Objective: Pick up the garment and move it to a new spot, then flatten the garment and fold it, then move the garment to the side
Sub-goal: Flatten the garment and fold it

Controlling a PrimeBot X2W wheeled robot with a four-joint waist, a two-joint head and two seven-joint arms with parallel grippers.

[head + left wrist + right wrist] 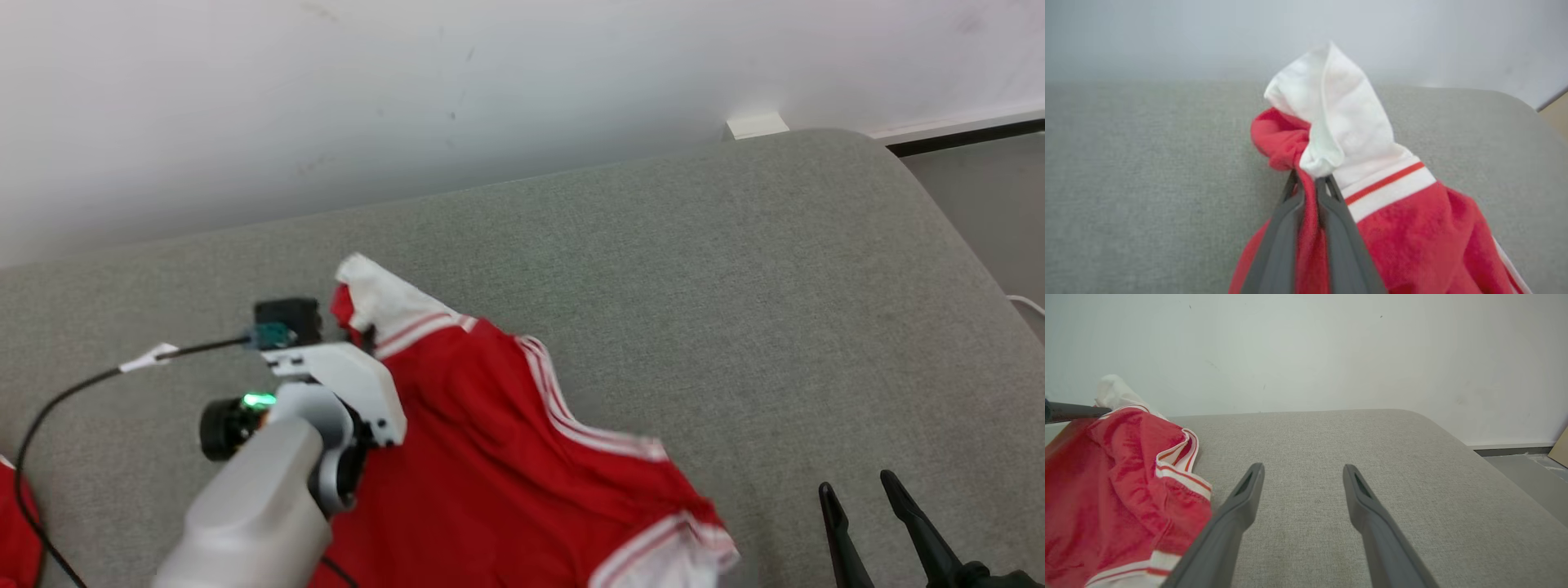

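Garment [490,457], red with white stripes, lies rumpled on the grey cushion [735,286], one white-banded corner raised. My left forearm [253,514] reaches up from the lower left, and my left fingers [1284,232] are pinched tight on that corner. My right fingers [1241,506] point along the cushion, spread wide and holding nothing, just beside the garment's other edge.

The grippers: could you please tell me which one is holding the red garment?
The left gripper, shut on the garment at its white-trimmed corner; the right gripper stands open beside it, holding nothing.
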